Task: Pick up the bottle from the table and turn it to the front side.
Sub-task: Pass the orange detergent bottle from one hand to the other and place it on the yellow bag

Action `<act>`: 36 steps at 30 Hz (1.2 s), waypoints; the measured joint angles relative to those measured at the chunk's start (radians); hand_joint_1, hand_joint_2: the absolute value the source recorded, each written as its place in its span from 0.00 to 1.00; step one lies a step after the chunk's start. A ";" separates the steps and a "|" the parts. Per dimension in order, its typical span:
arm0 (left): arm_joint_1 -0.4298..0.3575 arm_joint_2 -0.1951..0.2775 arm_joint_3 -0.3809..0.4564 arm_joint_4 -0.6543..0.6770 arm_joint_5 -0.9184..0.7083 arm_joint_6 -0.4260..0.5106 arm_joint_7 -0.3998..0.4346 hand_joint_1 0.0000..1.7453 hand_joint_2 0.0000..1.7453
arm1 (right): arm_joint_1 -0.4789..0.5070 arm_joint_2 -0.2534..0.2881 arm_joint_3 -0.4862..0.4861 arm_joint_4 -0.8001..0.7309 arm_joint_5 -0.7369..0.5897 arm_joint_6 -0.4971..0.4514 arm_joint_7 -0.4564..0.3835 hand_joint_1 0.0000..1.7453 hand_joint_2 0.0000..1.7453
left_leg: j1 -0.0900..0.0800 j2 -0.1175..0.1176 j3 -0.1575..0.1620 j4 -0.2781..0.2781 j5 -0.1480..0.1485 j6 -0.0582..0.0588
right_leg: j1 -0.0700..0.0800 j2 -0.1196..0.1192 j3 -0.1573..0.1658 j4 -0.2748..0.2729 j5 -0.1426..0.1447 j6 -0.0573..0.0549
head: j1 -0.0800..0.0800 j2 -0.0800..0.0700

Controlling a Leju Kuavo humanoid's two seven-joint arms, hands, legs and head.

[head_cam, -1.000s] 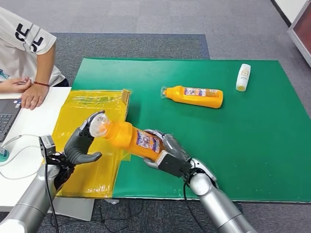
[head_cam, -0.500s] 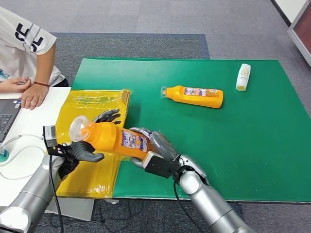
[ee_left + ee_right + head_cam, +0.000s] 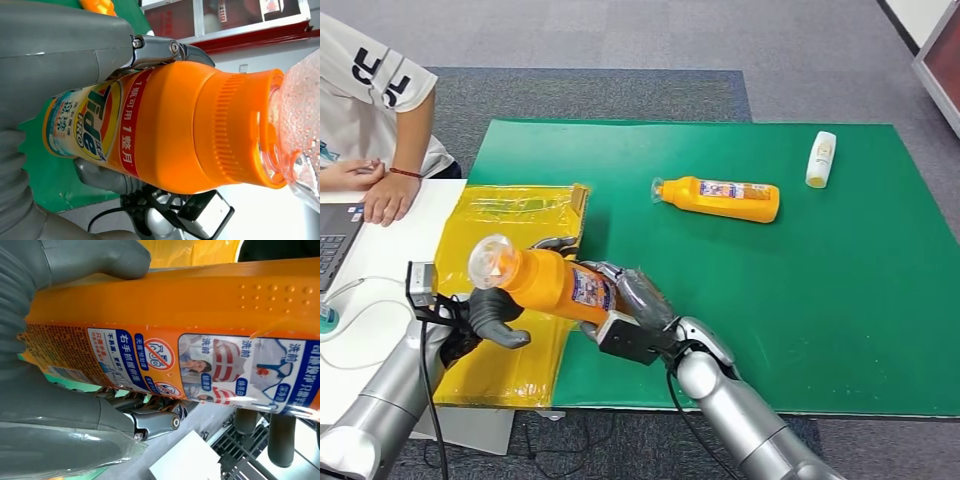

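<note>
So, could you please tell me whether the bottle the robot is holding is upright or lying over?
Lying over: the held bottle is lifted off the green mat, nearly level, its clear cap toward the left hand and its base in the right hand.

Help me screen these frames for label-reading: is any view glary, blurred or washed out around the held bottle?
Head view: even light, bottle sharp but its label too small to read. Left wrist view: front label crisp, clear cap washed out against a bright background. Right wrist view: back label legible, mild sheen.
</note>
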 joint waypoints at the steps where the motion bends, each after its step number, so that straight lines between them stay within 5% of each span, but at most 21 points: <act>1: 0.000 0.001 -0.002 0.000 -0.002 0.005 0.000 0.00 1.00 | 0.000 0.000 0.001 0.001 0.004 -0.003 0.001 1.00 1.00 | 0.000 0.000 0.000 0.000 0.000 0.000 | 0.000 0.000 0.000 0.000 0.000 0.000 | 0.000 0.000; 16: -0.004 0.004 -0.020 0.015 -0.023 0.144 0.000 0.00 1.00 | 0.046 0.005 0.007 -0.018 0.113 -0.128 0.006 1.00 1.00 | 0.000 0.000 0.000 0.000 0.000 0.000 | 0.000 0.000 0.000 0.000 0.000 0.000 | 0.000 0.000; 36: -0.037 0.000 -0.048 0.052 -0.027 0.132 0.000 0.00 1.00 | 0.064 0.016 0.012 -0.024 0.161 -0.146 0.011 1.00 1.00 | 0.000 0.000 0.000 0.000 0.000 0.000 | 0.000 0.000 -0.001 0.000 0.000 0.000 | 0.000 0.000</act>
